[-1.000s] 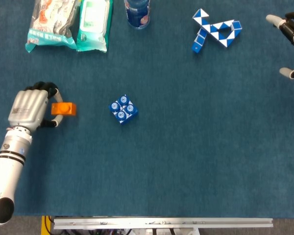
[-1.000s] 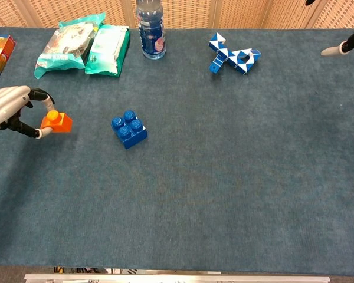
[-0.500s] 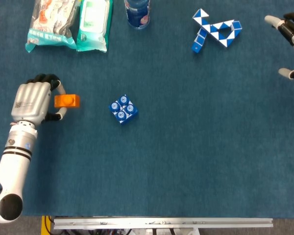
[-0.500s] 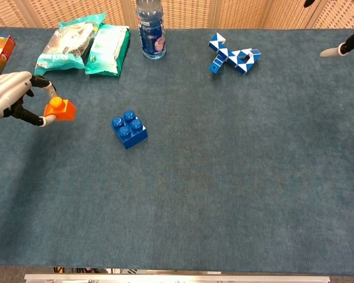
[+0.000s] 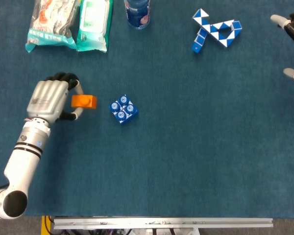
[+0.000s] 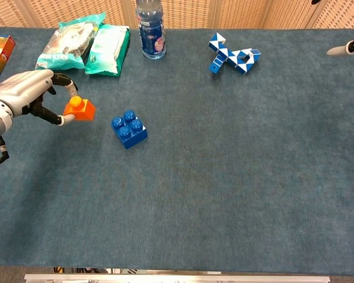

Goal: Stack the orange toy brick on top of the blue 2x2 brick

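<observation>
One orange brick (image 5: 83, 101) pinched in left hand (image 5: 50, 100); one blue brick (image 5: 123, 109); right hand (image 5: 292, 29) splayed, empty.

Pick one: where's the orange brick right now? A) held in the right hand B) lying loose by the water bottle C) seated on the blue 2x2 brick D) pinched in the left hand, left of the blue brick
D: the left hand pinches the orange brick, which sits left of the blue 2x2 brick and apart from it.

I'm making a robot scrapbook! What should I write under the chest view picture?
Left hand pinches the orange toy brick, just left of the blue 2x2 brick.
</observation>
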